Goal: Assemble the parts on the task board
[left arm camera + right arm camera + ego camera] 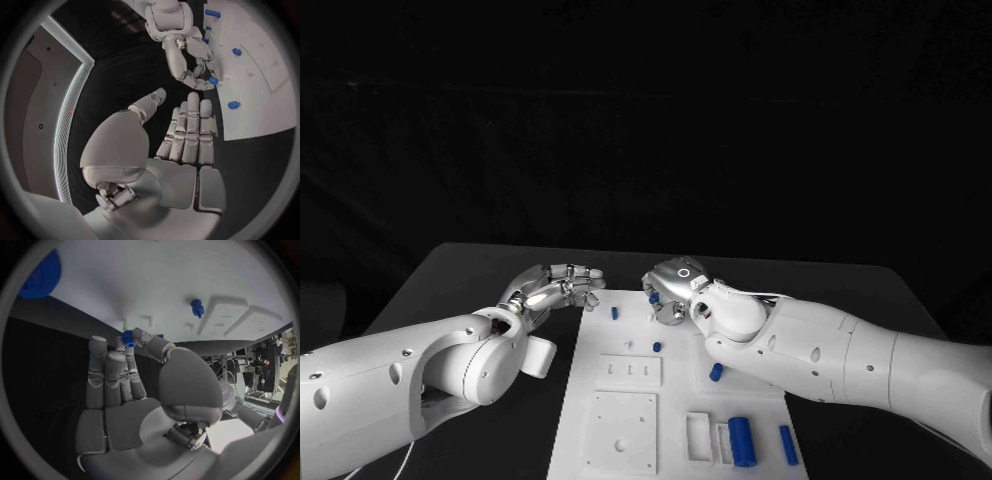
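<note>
Step in hand: right hand (687, 290) is carrying a small blue part (128, 337), pinched at its fingertips, over the board's far edge. Looks like a peg with a ribbed head, but it's mostly hidden by the fingers, so I can't be sure. Likely heading for a seat in the board (625, 440).

Near to far on the board:
- Near right corner: two blue bars (741, 441) lying flat side by side, the left one thicker, with a white open frame (697, 437) just to its left.
- Near left: a large square plate (620, 430); beyond it a smaller plate (630, 371) with a row of slots.
- Middle: one blue piece (717, 372) lying tilted just by the right forearm, one short peg (658, 346) standing beyond it.
- Far left: one thin peg (615, 313) standing upright.
- Far edge: the held part under the right hand.

Count: six blue pieces visible on or over the board, held one included. Right wrist view also shows a blue gear (40, 275) at the rim; can't place it on the board.

Left hand (560, 285) hovers just off the board's far left corner, fingers straight and together, thumb apart, holding nothing.

Next move: line the held part up over its hole, keep it upright, press straight down. Left hand could steady the board.
</note>
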You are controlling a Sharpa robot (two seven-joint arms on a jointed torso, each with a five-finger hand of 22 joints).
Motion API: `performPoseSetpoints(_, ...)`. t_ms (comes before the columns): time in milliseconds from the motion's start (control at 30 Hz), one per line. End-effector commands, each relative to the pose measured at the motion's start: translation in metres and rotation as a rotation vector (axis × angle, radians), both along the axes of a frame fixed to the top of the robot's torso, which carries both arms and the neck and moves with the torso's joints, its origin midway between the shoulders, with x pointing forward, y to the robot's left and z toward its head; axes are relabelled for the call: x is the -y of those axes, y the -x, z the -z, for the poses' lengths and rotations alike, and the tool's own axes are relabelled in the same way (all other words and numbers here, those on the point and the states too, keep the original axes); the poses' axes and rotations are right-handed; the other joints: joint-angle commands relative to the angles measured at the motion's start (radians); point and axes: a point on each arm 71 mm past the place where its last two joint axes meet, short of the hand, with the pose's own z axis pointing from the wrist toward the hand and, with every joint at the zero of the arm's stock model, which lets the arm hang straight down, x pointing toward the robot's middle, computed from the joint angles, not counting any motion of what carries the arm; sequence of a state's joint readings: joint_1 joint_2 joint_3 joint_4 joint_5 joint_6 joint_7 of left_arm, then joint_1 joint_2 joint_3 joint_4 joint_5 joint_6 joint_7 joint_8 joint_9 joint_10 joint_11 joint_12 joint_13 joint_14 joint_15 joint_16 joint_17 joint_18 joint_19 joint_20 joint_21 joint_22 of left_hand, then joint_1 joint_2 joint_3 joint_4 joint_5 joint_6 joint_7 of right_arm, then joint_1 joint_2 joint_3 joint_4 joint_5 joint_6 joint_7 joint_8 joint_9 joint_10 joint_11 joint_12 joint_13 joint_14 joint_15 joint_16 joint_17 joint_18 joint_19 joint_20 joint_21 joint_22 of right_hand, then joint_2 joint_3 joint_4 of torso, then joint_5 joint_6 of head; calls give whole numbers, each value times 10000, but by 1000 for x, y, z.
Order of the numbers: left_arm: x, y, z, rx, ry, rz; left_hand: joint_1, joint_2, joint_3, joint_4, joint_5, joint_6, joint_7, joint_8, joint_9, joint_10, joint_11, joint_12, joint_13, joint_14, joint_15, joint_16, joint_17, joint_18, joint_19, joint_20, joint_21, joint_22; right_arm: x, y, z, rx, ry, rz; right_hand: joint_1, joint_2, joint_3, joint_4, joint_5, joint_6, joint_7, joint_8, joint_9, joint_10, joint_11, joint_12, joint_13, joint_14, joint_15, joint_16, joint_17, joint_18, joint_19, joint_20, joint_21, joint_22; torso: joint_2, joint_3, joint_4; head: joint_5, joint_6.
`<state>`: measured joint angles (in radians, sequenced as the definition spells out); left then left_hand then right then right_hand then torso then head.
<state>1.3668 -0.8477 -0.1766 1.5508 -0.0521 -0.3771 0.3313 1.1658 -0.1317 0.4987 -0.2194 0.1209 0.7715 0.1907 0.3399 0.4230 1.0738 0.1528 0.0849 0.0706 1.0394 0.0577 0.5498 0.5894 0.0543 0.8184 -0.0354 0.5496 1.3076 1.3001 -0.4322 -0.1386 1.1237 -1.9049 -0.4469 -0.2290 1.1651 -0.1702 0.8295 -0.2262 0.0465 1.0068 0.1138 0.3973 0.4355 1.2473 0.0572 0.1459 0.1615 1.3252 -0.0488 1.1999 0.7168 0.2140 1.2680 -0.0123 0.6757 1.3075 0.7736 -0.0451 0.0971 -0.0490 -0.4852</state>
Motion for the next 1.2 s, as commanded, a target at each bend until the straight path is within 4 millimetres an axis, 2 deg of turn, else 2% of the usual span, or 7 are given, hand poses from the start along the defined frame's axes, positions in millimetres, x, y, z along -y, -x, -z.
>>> performPoseSetpoints(33,3,1,-2,108,36,193,-128,9,18,-36,-57,32,-14,-68,-16,28,59,-55,-8,37,-4,-31,13,139,17,-61,46,177,-1,-1,1,41,212,40,14,-57,68,-2,24,77,-18,16,45,525,-86,28,16,-199,-156,60,-10,478,43,1,57,203,28,-18,4,-10,-2)
performPoseSetpoints(500,5,-1,-2,105,25,209,-142,13,25,-44,-60,33,-16,-72,-20,30,57,-66,-7,38,-5,-36,23,136,15,-61,52,176,1,-3,2,-4,400,207,19,-67,86,0,24,79,-19,12,47,522,-85,26,25,-202,-155,67,-16,478,42,5,63,201,70,-41,9,-40,-71)
performPoseSetpoints(800,5,-2,-1,103,9,186,-150,18,29,-48,-61,33,-17,-74,-22,32,56,-72,-7,38,-5,-38,29,135,15,-62,55,176,4,-3,3,-29,580,359,22,-78,94,-2,24,80,-19,10,48,519,-85,24,29,-203,-154,71,-18,478,40,7,65,201,67,-43,-24,-32,-108)
performPoseSetpoints(833,5,-2,-1,102,9,190,-151,19,29,-49,-61,33,-17,-74,-22,32,56,-72,-7,38,-5,-38,29,135,14,-62,55,176,4,-3,3,9,584,363,22,-79,95,-3,24,81,-19,10,48,519,-85,24,30,-203,-154,72,-19,478,40,8,66,201,72,-41,-9,-37,-102)
performPoseSetpoints(867,5,-2,-1,103,9,187,-152,19,30,-50,-61,33,-18,-74,-22,33,56,-73,-7,38,-5,-39,30,135,14,-62,56,176,4,-2,2,56,563,385,23,-82,96,-4,24,81,-19,9,48,518,-85,24,31,-204,-154,73,-19,478,39,9,66,201,70,-38,53,-93,-110)
performPoseSetpoints(900,4,-2,-1,103,7,184,-153,20,31,-50,-61,34,-18,-74,-22,33,56,-74,-6,38,-5,-39,31,135,14,-62,56,176,4,-2,2,105,538,407,24,-83,98,-4,24,82,-20,9,48,518,-85,24,31,-204,-154,73,-20,478,39,9,67,200,69,-37,74,-118,-111)
performPoseSetpoints(1200,4,-2,-1,103,4,173,-158,21,34,-57,-62,34,-18,-76,-24,34,55,-79,-6,38,-6,-42,36,134,13,-63,59,175,4,-2,2,64,567,409,35,-100,116,-7,24,91,-24,10,51,519,-85,24,39,-207,-155,78,-24,478,39,16,73,200,86,-45,65,-100,-96)
